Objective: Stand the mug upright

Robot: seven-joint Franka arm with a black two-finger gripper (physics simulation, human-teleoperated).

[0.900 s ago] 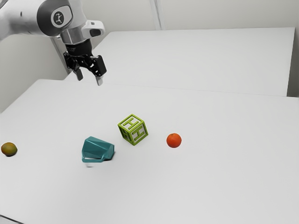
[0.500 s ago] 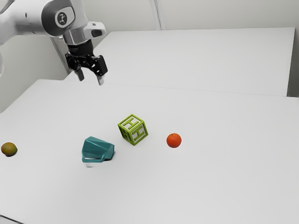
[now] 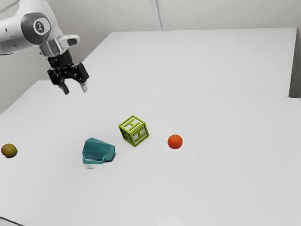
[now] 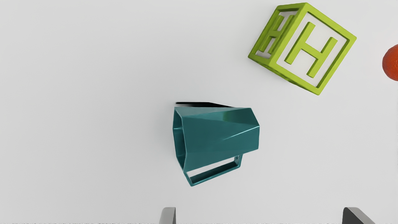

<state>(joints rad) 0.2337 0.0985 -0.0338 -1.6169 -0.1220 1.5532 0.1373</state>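
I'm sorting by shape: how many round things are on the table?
2: the orange ball, toward the exterior view's right from the letter block; the olive ball, toward its left from the teal mug.

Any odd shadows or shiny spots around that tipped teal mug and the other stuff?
Wrist view: a near-black shadow along the mug opposite its handle, a thin glint near its base, a green tint, perhaps reflected from the cube; exterior view: a small dark shadow under the brownish ball.
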